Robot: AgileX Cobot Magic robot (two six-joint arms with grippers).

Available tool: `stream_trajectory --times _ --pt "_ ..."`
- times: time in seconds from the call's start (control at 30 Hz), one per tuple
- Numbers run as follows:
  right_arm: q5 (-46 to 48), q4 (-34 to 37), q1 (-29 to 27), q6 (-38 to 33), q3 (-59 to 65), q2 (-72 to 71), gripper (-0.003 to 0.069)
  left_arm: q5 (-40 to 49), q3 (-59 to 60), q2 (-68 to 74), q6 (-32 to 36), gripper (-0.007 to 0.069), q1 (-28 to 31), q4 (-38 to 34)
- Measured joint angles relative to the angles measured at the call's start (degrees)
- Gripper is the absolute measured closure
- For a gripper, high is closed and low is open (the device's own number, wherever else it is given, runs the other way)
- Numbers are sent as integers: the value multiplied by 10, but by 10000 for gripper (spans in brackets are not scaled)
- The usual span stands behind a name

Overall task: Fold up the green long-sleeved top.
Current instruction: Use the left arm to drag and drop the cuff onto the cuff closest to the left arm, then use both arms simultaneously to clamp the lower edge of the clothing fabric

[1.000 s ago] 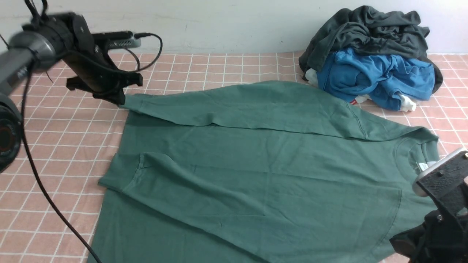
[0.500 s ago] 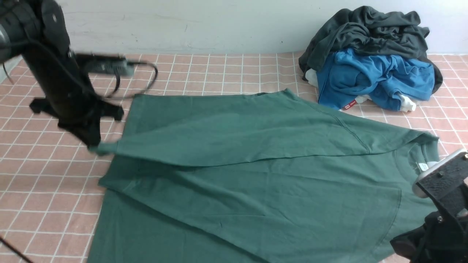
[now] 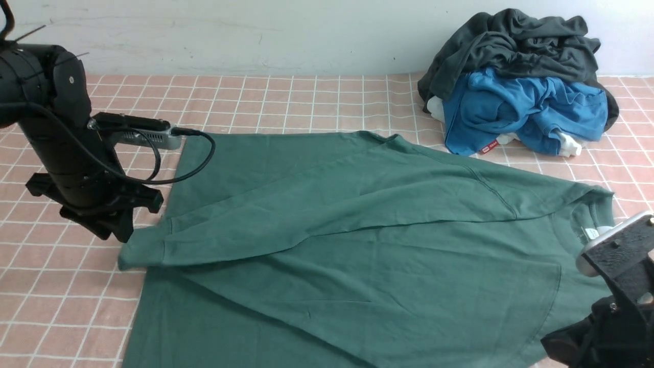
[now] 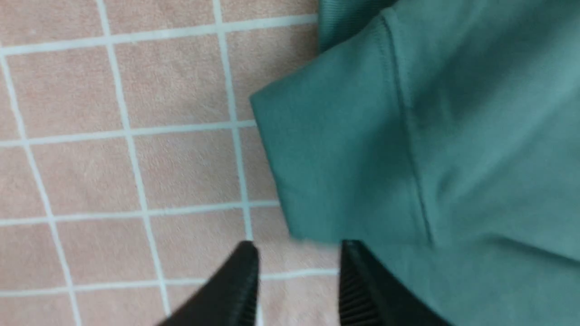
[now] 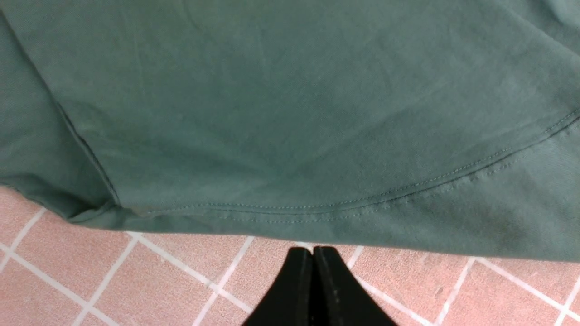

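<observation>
left arm (image 3: 61,153): black, looped black cable (image 3: 212,153) | left pincer (image 4: 299,253): black, ribbed | right arm (image 3: 626,266): black, silver bracket (image 3: 610,237)

front view, bottom edge: green long-sleeved top (image 3: 357,286) cut off along its near side | lower right: neck tag (image 3: 591,233) partly behind right arm (image 3: 621,255), print too small to read | upper right: red label (image 3: 489,147) on blue garment (image 3: 521,105) illegible

This is looking like a robot test lab set up for laundry work. A pink cloth (image 3: 306,97) with a white grid is covering the worktop (image 3: 61,306), a bare white wall (image 3: 306,30) is standing behind it, and a black robot arm (image 3: 56,138) is trailing a loose cable (image 3: 207,153) beside a green top (image 3: 357,245), while a heap of clothes (image 3: 516,76) is lying at the far right.
</observation>
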Motion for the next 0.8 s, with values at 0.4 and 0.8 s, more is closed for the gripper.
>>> stream_trajectory --times 0.4,0.8 --pt "32 26 0 -18 0 0 673 -143 319 -130 327 152 -130 -7" --pt "47 82 0 -88 0 0 673 -157 390 -145 418 160 -206 -25"
